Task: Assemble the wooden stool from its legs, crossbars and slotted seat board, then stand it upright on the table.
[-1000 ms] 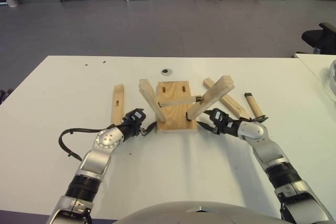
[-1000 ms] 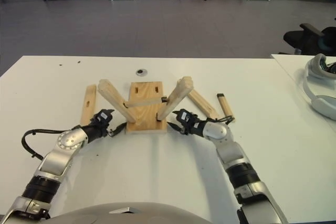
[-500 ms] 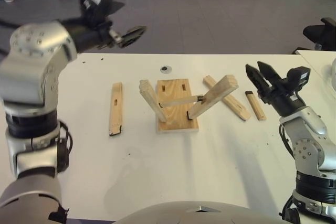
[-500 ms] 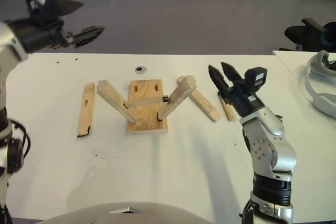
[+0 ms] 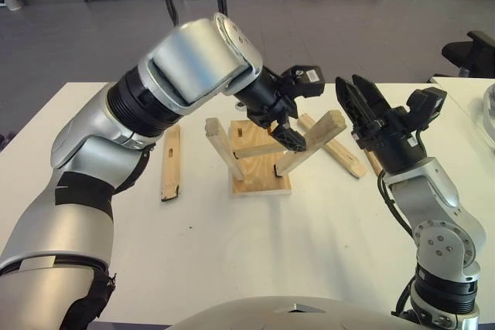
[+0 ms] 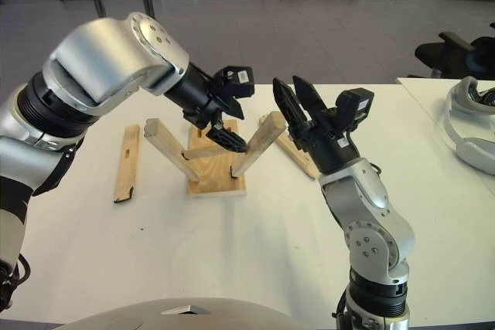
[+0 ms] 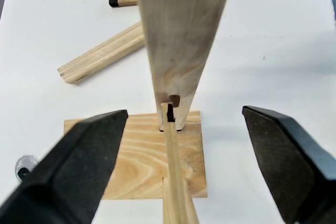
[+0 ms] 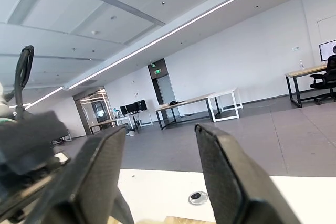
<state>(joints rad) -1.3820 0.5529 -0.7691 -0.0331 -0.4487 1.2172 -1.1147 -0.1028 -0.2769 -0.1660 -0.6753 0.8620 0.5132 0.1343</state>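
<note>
Left arm: raised and stretched across toward the middle, forearm sloping down.
Left pincer (image 7: 184,113): pointing downward, fingers spread wide.
Right arm: elbow bent, forearm lifted steeply.
Right pincer (image 5: 349,83): tips upward, leaning toward the left arm, fingers parted, close beside the other pincer.

My left gripper (image 7: 184,113) and my right gripper (image 5: 349,83) are black. Seat board (image 7: 136,161): honey yellow, swirled grain. Legs (image 5: 223,146): paler, straight-grained wood. Table (image 5: 232,253): plain white.

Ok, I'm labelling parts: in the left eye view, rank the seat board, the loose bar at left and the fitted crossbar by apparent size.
1. seat board, though partly covered
2. loose bar
3. crossbar, thinnest
</note>
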